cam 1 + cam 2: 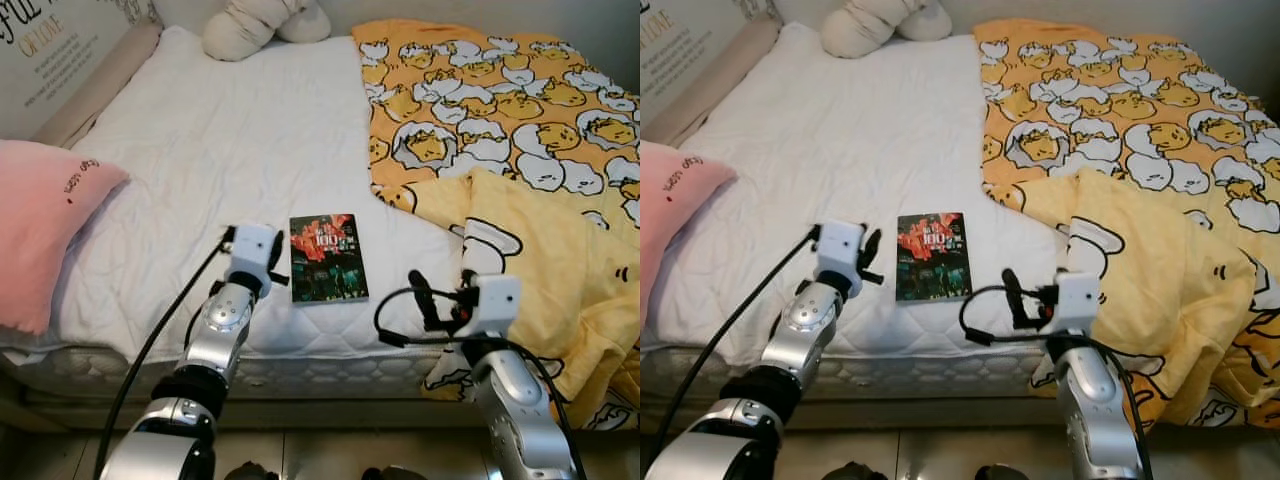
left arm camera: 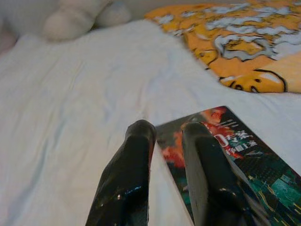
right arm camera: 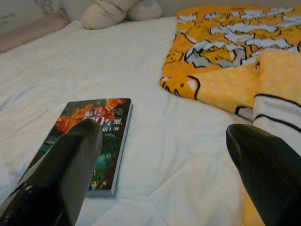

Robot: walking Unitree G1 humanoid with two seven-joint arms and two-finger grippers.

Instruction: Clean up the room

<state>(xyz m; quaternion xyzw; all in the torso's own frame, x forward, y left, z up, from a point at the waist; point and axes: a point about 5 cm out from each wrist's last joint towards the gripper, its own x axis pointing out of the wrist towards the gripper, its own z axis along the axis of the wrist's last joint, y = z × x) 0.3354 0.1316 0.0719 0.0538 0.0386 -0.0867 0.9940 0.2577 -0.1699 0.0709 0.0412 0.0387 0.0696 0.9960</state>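
Observation:
A book (image 1: 328,257) with a dark red and green cover lies flat on the white mattress (image 1: 220,150) near its front edge. My left gripper (image 2: 168,129) hovers at the book's left edge with its fingers close together and nothing between them; both fingers are over the sheet. My right gripper (image 1: 443,295) stands open just right of the book, its fingers wide apart between the book and the yellow blanket (image 1: 500,110).
The yellow egg-print blanket covers the bed's right half and hangs over the front edge. A pink pillow (image 1: 45,220) lies at the left edge. A cream plush cushion (image 1: 265,22) rests at the far end. A wall (image 1: 50,50) with lettering runs along the left.

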